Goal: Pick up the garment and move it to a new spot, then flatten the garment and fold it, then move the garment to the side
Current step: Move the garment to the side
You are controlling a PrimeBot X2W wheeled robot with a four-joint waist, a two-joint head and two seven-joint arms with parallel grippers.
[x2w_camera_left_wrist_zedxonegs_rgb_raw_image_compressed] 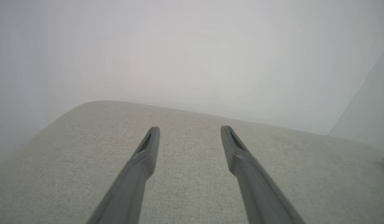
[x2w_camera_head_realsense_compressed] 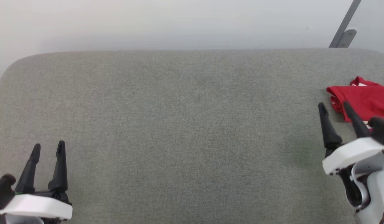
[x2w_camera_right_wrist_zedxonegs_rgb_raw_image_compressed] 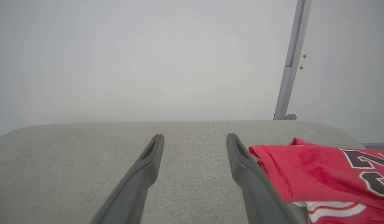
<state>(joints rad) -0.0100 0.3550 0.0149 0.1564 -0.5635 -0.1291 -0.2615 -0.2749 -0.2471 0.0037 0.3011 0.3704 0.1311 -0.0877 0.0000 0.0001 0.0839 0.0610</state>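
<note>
Grey woven fabric covers a wide padded surface [x2w_camera_head_realsense_compressed: 185, 124] with rounded far corners, set against a pale wall [x2w_camera_head_realsense_compressed: 148, 25]. The garment [x2w_camera_head_realsense_compressed: 363, 98], a red shirt, is seen lying as a compact folded bundle at the far right of the surface, and is cut off by the frame edge in the head view. In the right wrist view, black white-outlined lettering is shown on its top layer, and red-and-white striped trim is shown under its near edge. A grey metal post [x2w_camera_head_realsense_compressed: 346, 26] is fixed to the wall behind it.

The right gripper [x2w_camera_head_realsense_compressed: 334, 105] is held well above the surface, just beside the garment's left edge, with its fingers pointed toward the wall. Its jaws are spread wide and empty. One finger is overlapped with the shirt's edge, but does not touch it. The left gripper [x2w_camera_head_realsense_compressed: 49, 144] is held near the front left of the surface, well apart from the garment, with its fingers pointed the same way and its jaws spread and empty.
</note>
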